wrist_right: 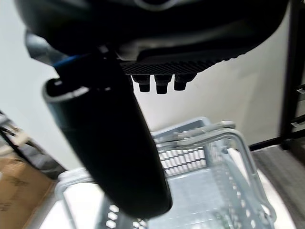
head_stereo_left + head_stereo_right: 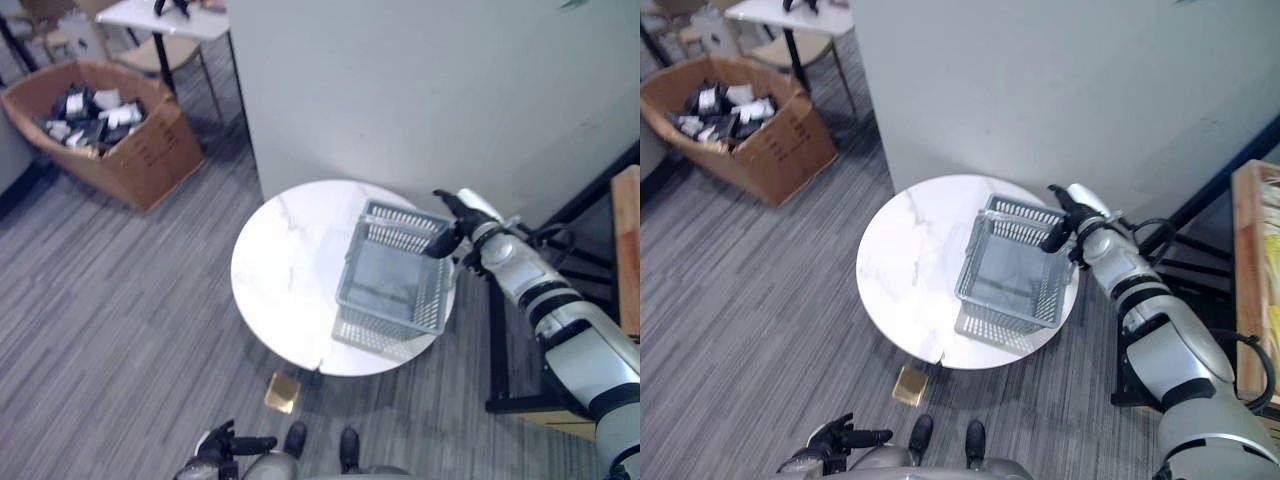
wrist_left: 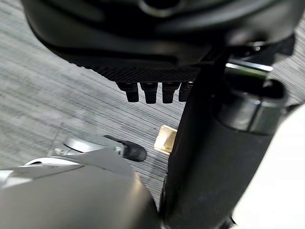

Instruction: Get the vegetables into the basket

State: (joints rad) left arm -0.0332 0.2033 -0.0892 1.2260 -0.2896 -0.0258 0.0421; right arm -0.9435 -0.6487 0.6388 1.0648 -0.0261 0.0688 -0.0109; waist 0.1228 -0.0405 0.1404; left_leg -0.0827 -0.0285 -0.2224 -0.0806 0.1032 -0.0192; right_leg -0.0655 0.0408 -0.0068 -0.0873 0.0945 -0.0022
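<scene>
From the head views, the grey basket sits at about three o'clock on the round white table, empty, with no vegetables in sight, so I judge nothing loaded yet. The right hand hangs just over its far rim. Its wrist view shows straight fingers holding nothing. The left hand waits low, fingers relaxed, empty.

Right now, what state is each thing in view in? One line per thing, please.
basket: upright on the round table, empty, no vegetables inside.
round table: top bare apart from the basket.
right hand: open, at the basket's far right rim.
left hand: open, low beside the body, holding nothing.
cardboard box: open on the floor, full of dark items.
small tan block: lying on the carpet below the table.
</scene>
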